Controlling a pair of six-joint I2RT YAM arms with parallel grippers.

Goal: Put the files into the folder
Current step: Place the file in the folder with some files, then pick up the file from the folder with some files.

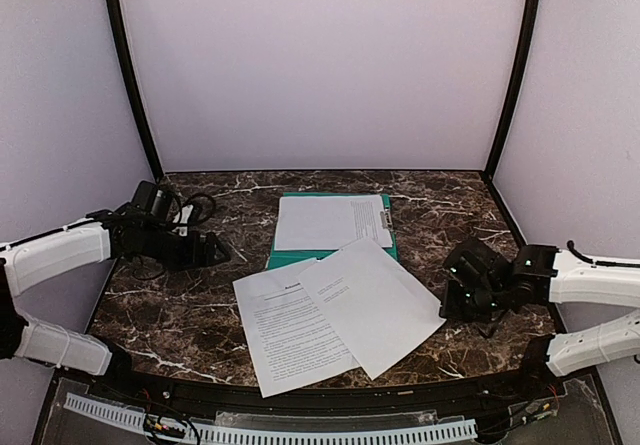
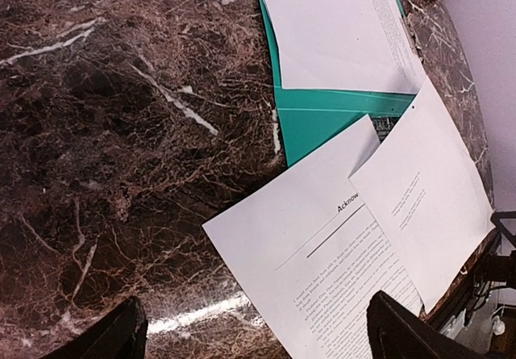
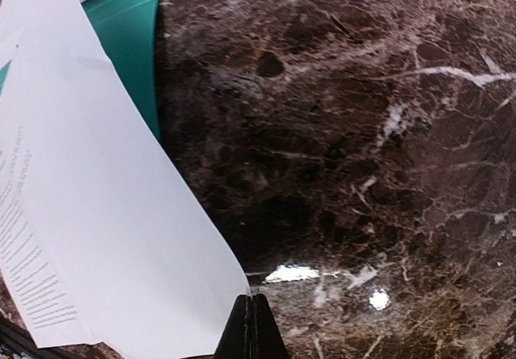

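Note:
The green folder [image 1: 292, 259] lies flat at the back centre with a white sheet [image 1: 325, 222] on top of it. Two files overlap in front of it: the left file [image 1: 290, 330] and, partly over it, the right file [image 1: 375, 300]. My left gripper [image 1: 225, 252] hovers open to the left of the papers; in its wrist view, gripper [image 2: 258, 331] looks down on the left file [image 2: 322, 278] and the folder [image 2: 322, 121]. My right gripper [image 1: 452, 310] is shut at the right file's right corner. The wrist view shows that corner [image 3: 234, 282] meeting the shut tips of gripper [image 3: 252, 310].
A black cable [image 1: 195, 210] loops on my left gripper, above the dark marble table [image 1: 180, 315] at the back left. White walls with black posts close off the back and sides. A white slotted strip [image 1: 270, 430] runs along the near edge.

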